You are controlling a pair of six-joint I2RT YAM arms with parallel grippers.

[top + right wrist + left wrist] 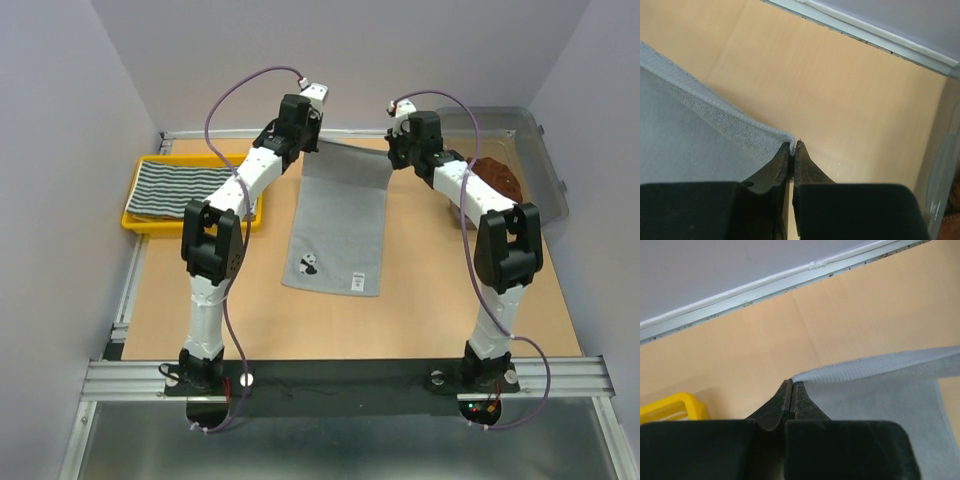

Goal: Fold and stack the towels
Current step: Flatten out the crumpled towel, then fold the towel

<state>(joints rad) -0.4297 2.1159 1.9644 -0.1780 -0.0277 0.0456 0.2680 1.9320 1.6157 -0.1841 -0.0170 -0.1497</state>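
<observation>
A plain grey towel (338,228) with a small panda print lies lengthwise on the tan table, its far edge lifted. My left gripper (312,142) is shut on the towel's far left corner (802,376). My right gripper (392,152) is shut on its far right corner (785,136). Both corners hang well above the table. A black-white striped towel (182,188) lies folded in the yellow tray (135,222) at the left. A rust-brown towel (498,178) sits in the clear bin (545,165) at the right.
The back rail (740,297) of the table runs just beyond both grippers. The yellow tray's corner (675,407) shows near the left fingers. The clear bin's wall (940,165) stands close on the right of the right gripper.
</observation>
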